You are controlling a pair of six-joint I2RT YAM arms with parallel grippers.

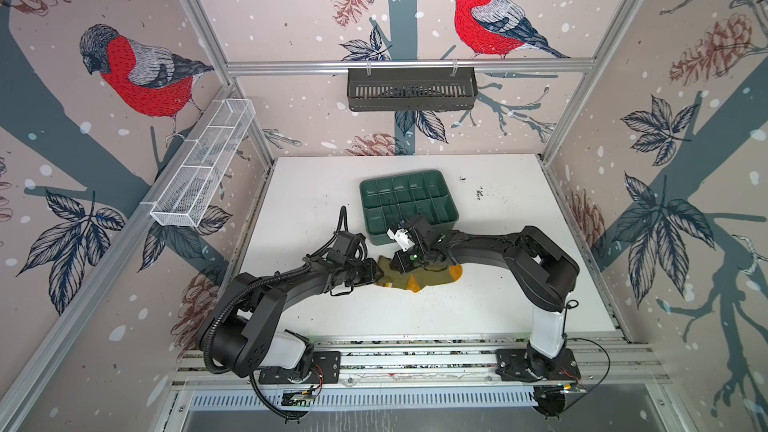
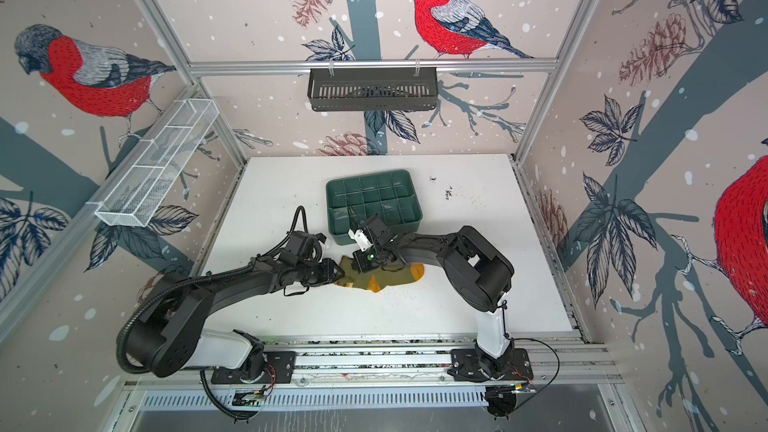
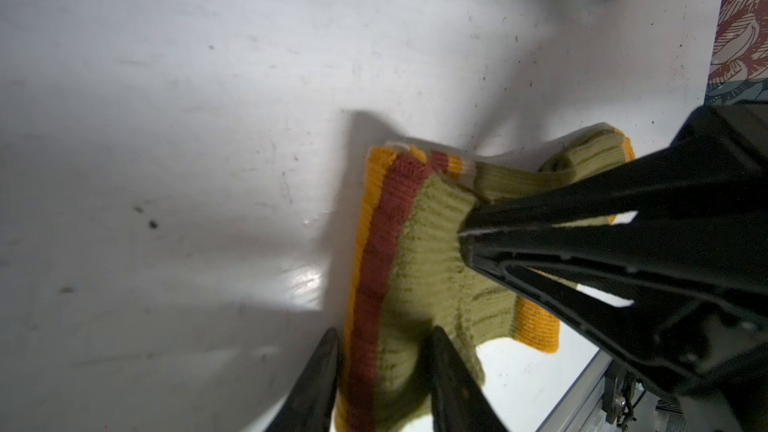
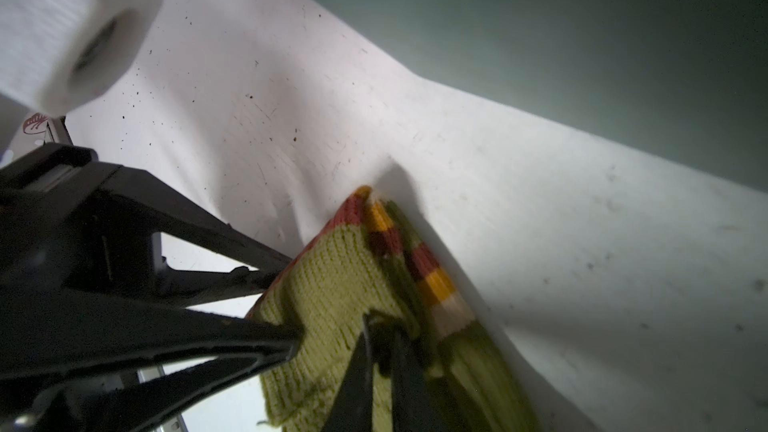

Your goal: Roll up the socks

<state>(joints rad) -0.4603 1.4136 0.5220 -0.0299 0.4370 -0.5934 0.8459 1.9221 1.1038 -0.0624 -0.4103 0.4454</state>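
Note:
The socks (image 1: 432, 278) (image 2: 395, 278) lie flat on the white table, just in front of the green tray (image 1: 399, 175) (image 2: 365, 174). They are olive-green knit with orange toe and heel. Their striped cuff end points left. My left gripper (image 1: 377, 274) (image 2: 341, 274) (image 3: 384, 351) is closing on the cuff, with the brown and orange stripes (image 3: 374, 243) between its fingers. My right gripper (image 1: 395, 271) (image 2: 356, 272) (image 4: 380, 326) is right beside it, shut on a fold of green knit (image 4: 332, 284) behind the cuff. Both arms hide parts of the socks in both top views.
A black slotted basket (image 1: 411, 89) hangs on the back wall and a white mesh basket (image 1: 203, 164) on the left wall. Dark specks (image 1: 480, 193) dot the table at the back right. An aluminium rail (image 1: 415, 361) runs along the table's front edge.

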